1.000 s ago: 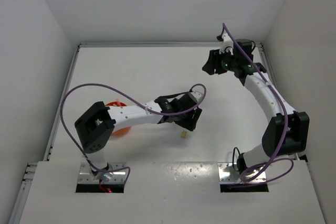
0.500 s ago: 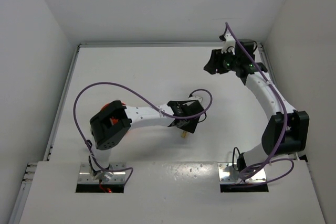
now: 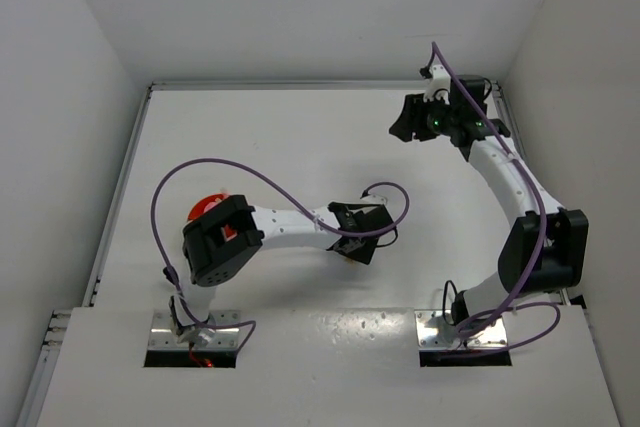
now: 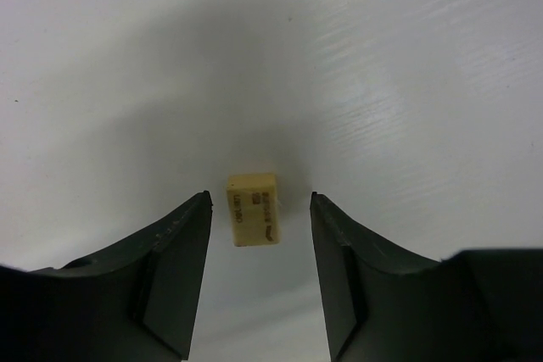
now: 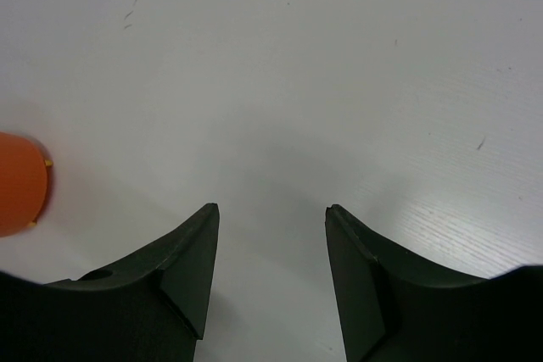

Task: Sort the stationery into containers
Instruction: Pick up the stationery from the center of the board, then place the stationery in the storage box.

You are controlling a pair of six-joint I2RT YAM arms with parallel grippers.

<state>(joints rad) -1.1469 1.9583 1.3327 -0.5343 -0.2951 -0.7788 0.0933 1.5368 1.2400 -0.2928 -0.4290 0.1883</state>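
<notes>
Yellow eraser (image 4: 252, 208) is lying flat on the white counter (image 4: 407, 82) in the left wrist view. It is sitting between the fingers of the left end effector (image 4: 259, 199); jaws are standing apart, gap on both sides, not touching it.

Right wrist view: right end effector (image 5: 271, 209) is hanging open over the counter, nothing between its fingers. Orange bowl (image 5: 21, 182) is showing at the left edge.

Top view: left arm (image 3: 290, 227) is reaching toward mid-counter, its elbow partly hiding the bowl. Right arm (image 3: 505, 177) is stretching toward the far right corner.
</notes>
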